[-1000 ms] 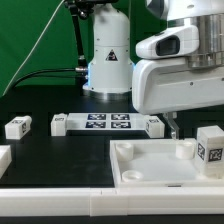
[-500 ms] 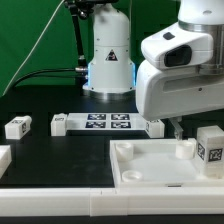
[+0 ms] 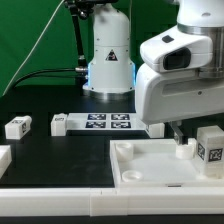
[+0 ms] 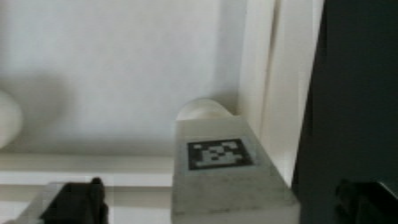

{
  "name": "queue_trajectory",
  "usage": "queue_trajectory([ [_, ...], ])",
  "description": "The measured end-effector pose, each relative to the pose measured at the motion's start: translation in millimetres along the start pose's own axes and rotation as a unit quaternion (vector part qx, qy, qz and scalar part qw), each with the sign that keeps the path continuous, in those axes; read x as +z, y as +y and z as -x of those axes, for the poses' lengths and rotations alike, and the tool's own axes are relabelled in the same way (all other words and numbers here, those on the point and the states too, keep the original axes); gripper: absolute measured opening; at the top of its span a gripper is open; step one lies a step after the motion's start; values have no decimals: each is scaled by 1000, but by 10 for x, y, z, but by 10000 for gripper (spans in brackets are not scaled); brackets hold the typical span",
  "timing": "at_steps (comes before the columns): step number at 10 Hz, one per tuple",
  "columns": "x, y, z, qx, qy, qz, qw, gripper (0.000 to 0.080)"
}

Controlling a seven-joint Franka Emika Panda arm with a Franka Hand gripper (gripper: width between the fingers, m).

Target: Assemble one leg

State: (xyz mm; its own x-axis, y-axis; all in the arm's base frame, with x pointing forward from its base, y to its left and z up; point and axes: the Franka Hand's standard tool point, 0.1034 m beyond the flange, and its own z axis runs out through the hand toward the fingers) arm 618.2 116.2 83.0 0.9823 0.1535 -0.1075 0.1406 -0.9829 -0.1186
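Your arm is drifting down toward the exterior view's lower right, bringing the released fingers astride the leg without gripping it. The leg is sitting inside the tray's near rim there, so you are closing on the pickup.

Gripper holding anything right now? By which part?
Nothing held. The gripper is open, its fingers either side of the leg, with gaps showing on both sides.
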Motion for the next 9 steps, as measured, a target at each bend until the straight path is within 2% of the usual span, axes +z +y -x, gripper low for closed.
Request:
queue_trajectory([
  [1, -2, 5, -1, 0, 0, 0, 1000, 537],
  [2, -2, 7, -1, 1, 0, 0, 1000, 388],
  [3, -3, 11, -1, 1, 0, 0, 1000, 388],
  [4, -3, 13, -2, 1, 0, 0, 1000, 291],
  [8, -2, 9, -2, 26, 0, -1, 1000, 291],
  [9, 3, 4, 1, 102, 2, -4, 995, 291],
])
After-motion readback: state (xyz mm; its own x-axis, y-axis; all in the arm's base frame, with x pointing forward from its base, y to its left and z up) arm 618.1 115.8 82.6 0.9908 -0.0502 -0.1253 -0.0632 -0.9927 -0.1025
